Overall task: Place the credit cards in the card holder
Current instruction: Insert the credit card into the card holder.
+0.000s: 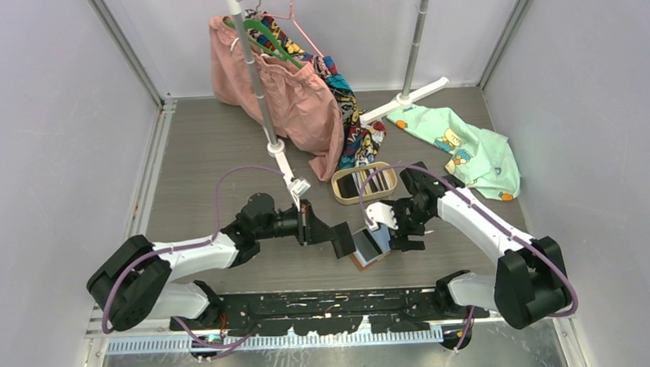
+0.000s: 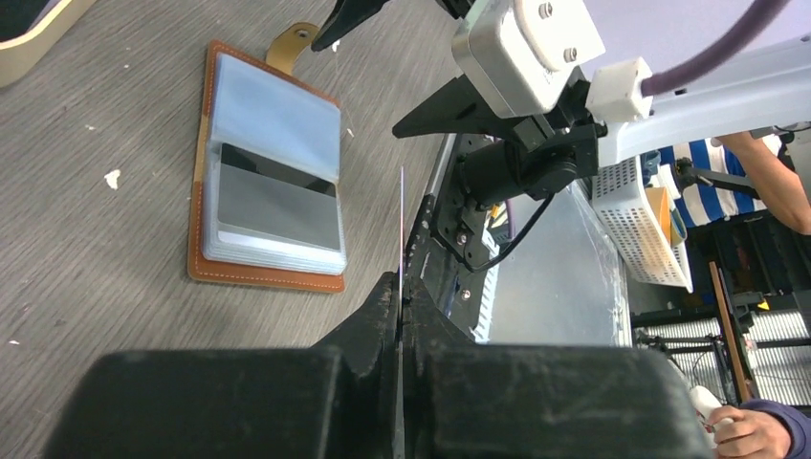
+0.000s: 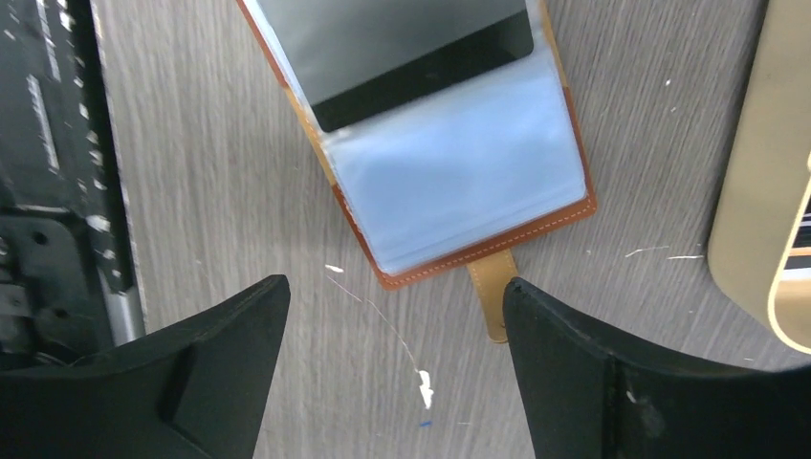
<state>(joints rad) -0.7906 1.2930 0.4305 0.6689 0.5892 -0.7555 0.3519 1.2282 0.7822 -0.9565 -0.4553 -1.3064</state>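
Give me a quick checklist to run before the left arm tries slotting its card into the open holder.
1. Left gripper shut on the card, seen edge-on: ok.
2. Right gripper open, holding nothing: ok.
3. Card holder lying open, pockets up: ok.
4. Free slot: clear pocket by the snap strap looks empty, the next holds a dark card: ok.
5. Card lined up with a pocket mouth: not ok, it stands beside the holder.
6. Holder pinned against sliding: not ok, neither gripper grips it.
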